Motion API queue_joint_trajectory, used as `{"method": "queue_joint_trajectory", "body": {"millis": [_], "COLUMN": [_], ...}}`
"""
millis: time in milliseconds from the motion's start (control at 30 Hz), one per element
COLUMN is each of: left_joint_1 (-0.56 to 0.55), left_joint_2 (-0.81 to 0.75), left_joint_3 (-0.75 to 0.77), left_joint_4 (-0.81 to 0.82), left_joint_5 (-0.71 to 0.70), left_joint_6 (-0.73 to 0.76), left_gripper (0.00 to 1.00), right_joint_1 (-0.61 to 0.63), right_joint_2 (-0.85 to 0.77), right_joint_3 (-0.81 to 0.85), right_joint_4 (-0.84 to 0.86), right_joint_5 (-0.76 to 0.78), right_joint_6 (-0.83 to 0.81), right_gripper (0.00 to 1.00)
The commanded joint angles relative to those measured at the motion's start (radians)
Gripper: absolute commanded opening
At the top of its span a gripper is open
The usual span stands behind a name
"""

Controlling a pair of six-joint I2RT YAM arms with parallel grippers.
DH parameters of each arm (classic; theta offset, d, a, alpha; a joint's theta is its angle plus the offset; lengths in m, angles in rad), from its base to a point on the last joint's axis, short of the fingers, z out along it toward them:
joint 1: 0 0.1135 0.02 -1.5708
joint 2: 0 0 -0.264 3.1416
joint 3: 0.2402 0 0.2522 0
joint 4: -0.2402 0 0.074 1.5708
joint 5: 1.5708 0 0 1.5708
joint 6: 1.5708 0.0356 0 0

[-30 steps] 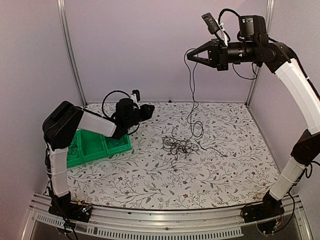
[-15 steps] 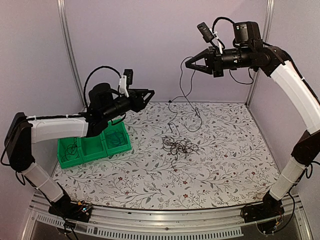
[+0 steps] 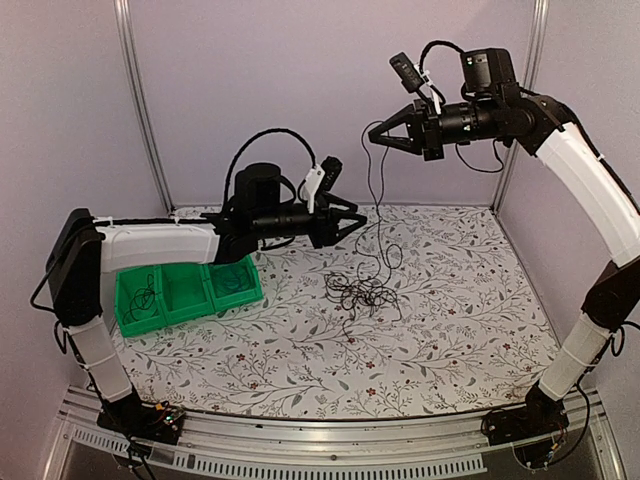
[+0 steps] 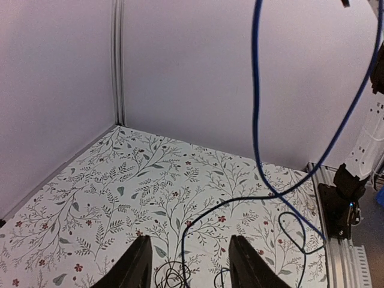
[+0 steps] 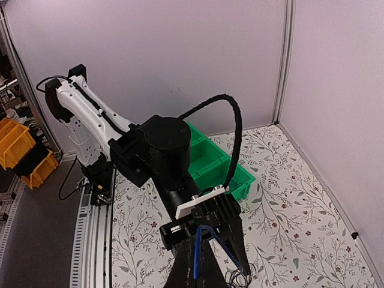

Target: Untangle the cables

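My right gripper (image 3: 372, 133) is high above the table's back, shut on the blue cable (image 3: 381, 205), which hangs down to a tangle of black cables (image 3: 360, 293) on the mat. In the right wrist view the blue cable (image 5: 197, 255) loops out of the shut gripper (image 5: 191, 267). My left gripper (image 3: 352, 222) is open, stretched out just left of the hanging cable and not touching it. In the left wrist view the blue cable (image 4: 256, 90) hangs ahead of the open gripper (image 4: 189, 240), and the tangle's edge (image 4: 171, 277) shows between the fingers (image 4: 139, 264).
A green three-compartment bin (image 3: 185, 312) stands at the left of the mat, with thin black wires in its compartments. It also shows in the right wrist view (image 5: 213, 159), behind the left arm (image 5: 168, 150). Walls close the back and sides.
My left arm swung from over the bin to the right, toward the hanging cable. My right gripper sank slightly with the blue cable still in it.
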Motion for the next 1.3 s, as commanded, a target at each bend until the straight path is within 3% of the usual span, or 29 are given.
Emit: {"method": "queue_joint_trajectory", "body": {"millis": [0,100,167,233,333,500,700,1000,1267], "left_joint_1": [-0.017,-0.013,-0.013,-0.014,-0.018,-0.014,-0.014,-0.013,-0.008], "left_joint_2": [0.001,-0.04,-0.058,-0.077,-0.126,-0.082,0.01,0.055,0.106], "left_joint_3": [0.02,-0.006,0.002,0.002,-0.062,-0.031,0.034,0.079,0.118], "left_joint_4": [-0.004,-0.043,-0.137,-0.197,-0.127,-0.042,0.082,0.113,0.165], "left_joint_5": [0.042,0.002,-0.057,-0.013,0.04,0.026,0.095,0.156,0.141], "left_joint_6": [-0.01,-0.027,-0.043,-0.011,0.012,-0.045,-0.114,-0.106,-0.159], "left_gripper": [0.47,0.49,0.61,0.63,0.64,0.63,0.46,0.34,0.05], "right_joint_1": [-0.005,-0.004,-0.005,-0.004,-0.005,-0.004,-0.004,-0.005,-0.005], "right_joint_2": [-0.002,0.001,0.005,0.01,0.017,0.027,0.038,0.04,0.047], "right_joint_3": [-0.028,-0.04,-0.041,-0.039,-0.039,-0.04,-0.033,-0.037,-0.034], "right_joint_4": [0.001,0.004,0.005,0.008,0.007,0.007,0.017,0.024,0.033], "right_joint_5": [0.011,0.025,0.031,0.033,0.036,0.024,0.023,0.027,0.029], "right_joint_6": [-0.008,-0.01,-0.01,-0.011,-0.013,-0.014,-0.002,0.009,0.019], "right_gripper": [0.0,0.0,0.0,0.0,0.0,0.0,0.0,0.0,0.0]}}
